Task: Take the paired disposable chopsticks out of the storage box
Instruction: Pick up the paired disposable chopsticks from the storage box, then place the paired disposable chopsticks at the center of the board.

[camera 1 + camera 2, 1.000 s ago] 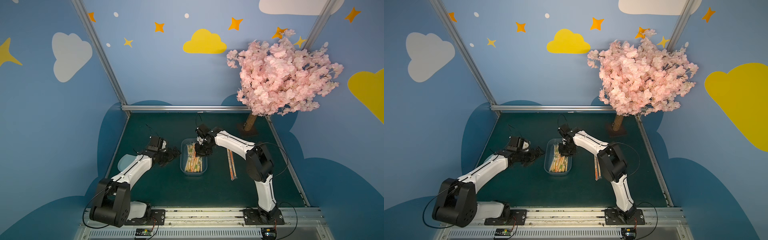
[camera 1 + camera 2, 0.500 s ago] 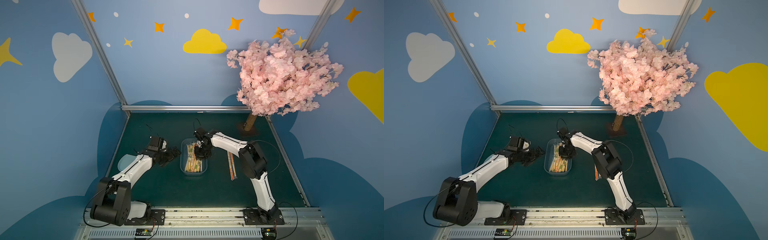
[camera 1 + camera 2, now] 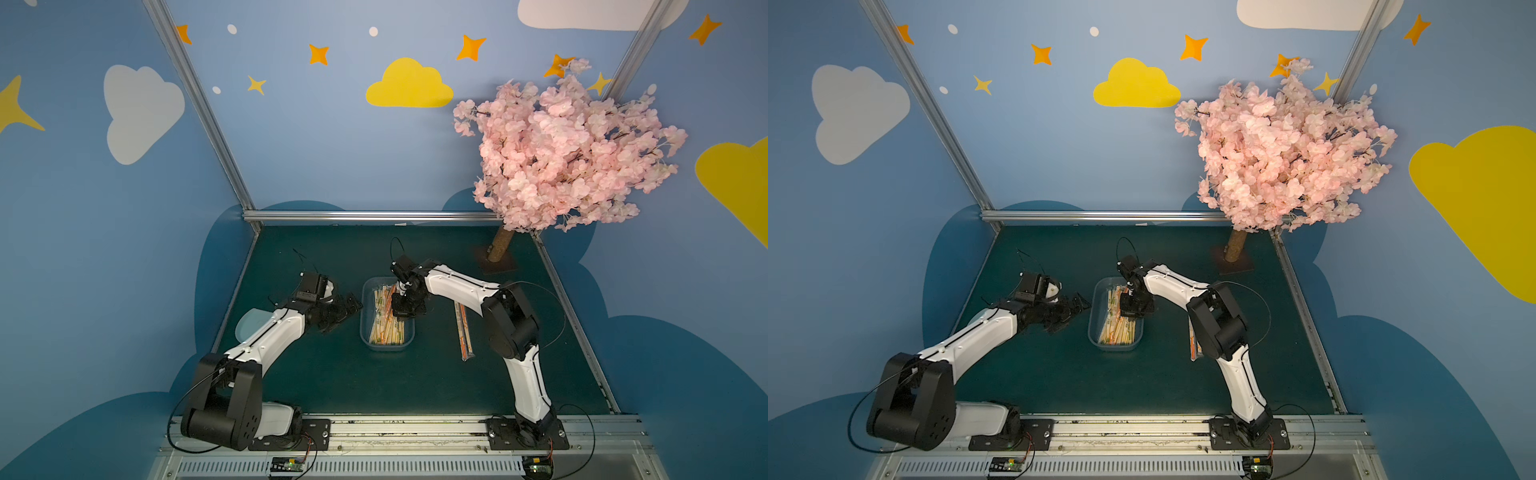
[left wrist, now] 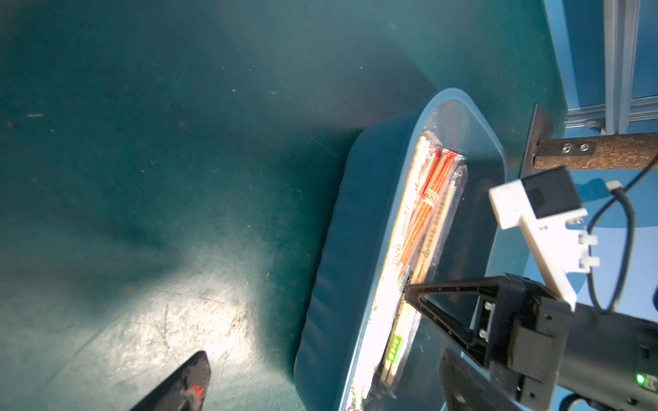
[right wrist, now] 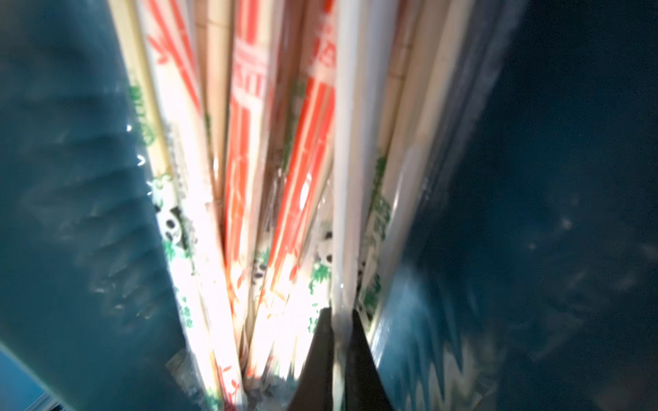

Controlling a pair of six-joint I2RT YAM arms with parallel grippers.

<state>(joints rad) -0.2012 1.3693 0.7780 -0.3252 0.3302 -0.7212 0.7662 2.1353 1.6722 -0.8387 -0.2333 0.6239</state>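
Two grippers: the left gripper (image 3: 348, 305) stands spread and empty at centre-left of a top view, just beside the storage box (image 3: 365, 332). The right gripper (image 5: 340, 315) is down inside the box.
Grip: its dark fingers (image 5: 359, 356), at bottom centre of the right wrist view, are pressed together on a pale pair (image 5: 343, 213), near one end of it.
Location: the paired disposable chopsticks (image 3: 386, 326) lie lengthwise in the box at the centre of both top views. One or two loose pairs (image 3: 463, 332) lie on the green mat (image 3: 332, 374) right of the box, well apart from it.
Weight: very light, by the look of it; lifting one pair should take little force.
Stiffness: the wood looks rigid along its length, so a pair should rise as one straight stick rather than sag.
Surface: the glossy printed sleeves probably slide easily on each other and in the fingers.
Where to hold: mid-length would balance best. With a hold near the end, the far tip may droop and drag its neighbours.
Fragility: likely low, though a sleeve could tear or crumple under a hard pinch.
Box: thin clear plastic, likely light enough to shift if a pair catches its wall.
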